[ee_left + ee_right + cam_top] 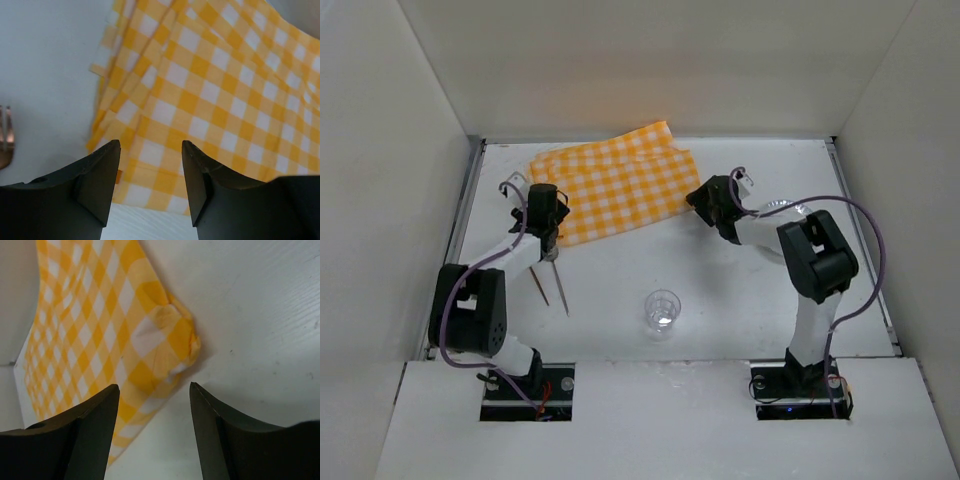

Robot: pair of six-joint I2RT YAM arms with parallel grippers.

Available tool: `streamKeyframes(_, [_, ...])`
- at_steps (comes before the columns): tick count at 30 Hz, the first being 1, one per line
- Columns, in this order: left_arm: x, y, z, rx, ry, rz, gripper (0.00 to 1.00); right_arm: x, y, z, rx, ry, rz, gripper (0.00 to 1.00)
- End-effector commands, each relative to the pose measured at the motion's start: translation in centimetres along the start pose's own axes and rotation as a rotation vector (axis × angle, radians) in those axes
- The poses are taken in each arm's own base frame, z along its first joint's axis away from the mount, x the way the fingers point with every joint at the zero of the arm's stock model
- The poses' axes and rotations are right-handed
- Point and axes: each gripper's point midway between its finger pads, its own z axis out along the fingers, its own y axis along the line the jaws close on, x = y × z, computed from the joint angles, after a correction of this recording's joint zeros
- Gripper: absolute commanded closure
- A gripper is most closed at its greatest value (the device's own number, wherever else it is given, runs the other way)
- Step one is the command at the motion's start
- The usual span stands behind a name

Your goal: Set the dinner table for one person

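The left fingers [100, 175] stand spread with nothing between them, above the folded 8 o'clock corner of the checked cloth [615, 190]; whether they touch it cannot be told. The right fingers [95, 425] are spread wider and empty over the cloth's rumpled 4 o'clock corner. A fork [6, 135] is cut off at the left wrist view's edge (only tines show). A pale dish [782, 210] hides mostly behind the right arm [815, 270]. The desk [720, 280] lies beneath everything, with a glass [662, 310] at its 6 o'clock.
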Motion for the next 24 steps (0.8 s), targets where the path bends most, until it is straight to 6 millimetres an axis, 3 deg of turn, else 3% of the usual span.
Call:
streamKeyframes(1, [-1.3, 2.2, 0.4, -0.052, -0.015, -0.088, 0.51, -0.9, 0.9, 1.5, 0.04, 0.03, 0.078, 0.37])
streamKeyframes(7, [-2.7, 4.6, 2.2, -0.131, 0.0, -0.118, 0.51, -0.9, -0.3, 3.9, 0.145, 0.094, 0.155, 0.51])
streamKeyframes(10, [-1.7, 5.7, 3.8, -0.184, 0.041, -0.125, 0.54, -0.7, -0.6, 4.6, 0.148, 0.114, 0.169, 0.78])
streamKeyframes(12, [-1.1, 6.2, 4.5, -0.2, 0.061, -0.139, 0.6, -1.3, -0.5, 4.3, 0.131, 0.104, 0.181, 0.89])
streamKeyframes(14, [-0.4, 6.4, 5.2, -0.209, 0.083, -0.148, 0.76, -2.8, 0.0, 3.2, 0.081, 0.048, 0.186, 0.92])
streamKeyframes(16, [0.3, 6.5, 5.7, -0.217, 0.107, -0.159, 0.84, -4.3, 0.1, 2.0, 0.058, -0.001, 0.192, 0.93])
streamKeyframes(20, [2.0, 5.0, 7.3, -0.195, 0.173, -0.139, 0.89, -6.7, -0.7, -0.6, 0.032, -0.077, 0.174, 0.92])
streamKeyframes(24, [3.6, 1.5, 8.4, -0.144, 0.22, -0.106, 0.9, -7.2, -2.4, -2.9, 0.015, -0.11, 0.169, 0.92])
